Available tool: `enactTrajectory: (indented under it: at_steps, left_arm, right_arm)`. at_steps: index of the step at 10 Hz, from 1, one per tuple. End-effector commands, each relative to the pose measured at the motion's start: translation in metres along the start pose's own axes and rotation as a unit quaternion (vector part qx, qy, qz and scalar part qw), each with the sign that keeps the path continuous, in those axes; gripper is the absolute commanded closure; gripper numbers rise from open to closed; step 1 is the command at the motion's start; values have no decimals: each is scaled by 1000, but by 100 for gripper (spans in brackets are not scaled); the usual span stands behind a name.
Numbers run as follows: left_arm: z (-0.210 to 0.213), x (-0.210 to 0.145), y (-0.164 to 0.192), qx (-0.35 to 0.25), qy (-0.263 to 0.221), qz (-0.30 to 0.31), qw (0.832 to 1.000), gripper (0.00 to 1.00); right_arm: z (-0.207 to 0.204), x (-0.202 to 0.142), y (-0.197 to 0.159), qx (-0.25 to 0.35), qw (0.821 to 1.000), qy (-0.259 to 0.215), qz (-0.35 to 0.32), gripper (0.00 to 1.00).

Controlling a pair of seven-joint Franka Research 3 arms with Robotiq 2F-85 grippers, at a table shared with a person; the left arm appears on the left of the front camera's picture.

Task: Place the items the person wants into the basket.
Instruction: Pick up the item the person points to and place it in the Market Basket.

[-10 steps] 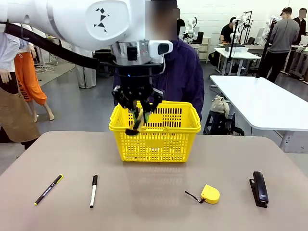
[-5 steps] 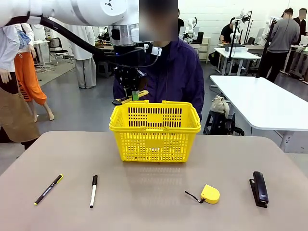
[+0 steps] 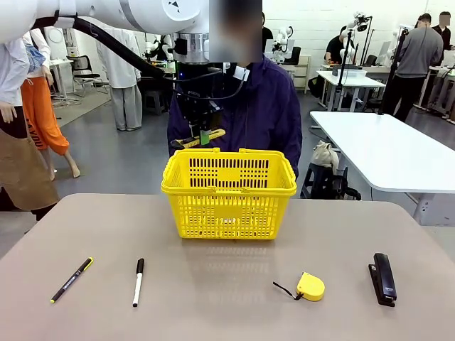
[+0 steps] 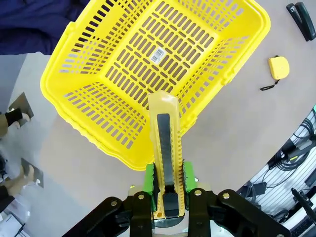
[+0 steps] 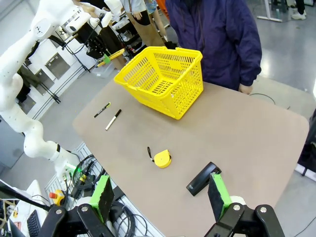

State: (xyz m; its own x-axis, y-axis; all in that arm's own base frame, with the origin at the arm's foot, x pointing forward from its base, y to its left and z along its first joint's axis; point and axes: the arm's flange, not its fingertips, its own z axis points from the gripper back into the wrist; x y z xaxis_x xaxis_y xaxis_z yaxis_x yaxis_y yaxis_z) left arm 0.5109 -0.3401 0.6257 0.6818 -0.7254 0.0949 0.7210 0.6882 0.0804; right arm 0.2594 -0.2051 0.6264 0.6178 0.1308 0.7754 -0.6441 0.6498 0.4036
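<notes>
The utility knife [image 4: 165,148] is clamped flat between the green pads of my left claw [image 4: 168,181], whose jaws are closed down to the width of its slim handle. Most of the knife sticks out ahead of the fingertips. The basket [image 4: 237,64] sits below and ahead of that claw, with the knife's tip over its near wall. In the front view the claw [image 3: 199,135] hangs just above the basket's rim on the person's [image 3: 263,114] side.

I judge the job barely begun. The basket floor shows nothing but a barcode label, so nothing has been dropped in yet. The pen [image 3: 72,280] and marker [image 3: 138,282] lie on the counter [image 3: 227,312], well below and apart from the claw. My right claw [image 5: 161,190] is wide open and empty.

The knife has a yellow body with a black slider strip down its middle and a paler tip. I can't see any blade out.
</notes>
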Motion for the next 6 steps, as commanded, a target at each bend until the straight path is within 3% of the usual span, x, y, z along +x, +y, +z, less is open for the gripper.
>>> enactTrajectory:
  at_steps: [1, 6]
  left_arm:
    - [0, -1, -1, -4, 4, -4, 1000, 74]
    - [0, -1, -1, -4, 4, -4, 1000, 74]
  right_arm:
    - [-1, 0, 0, 9, 1000, -12, 7, 0]
    - [-1, 0, 0, 9, 1000, -12, 7, 0]
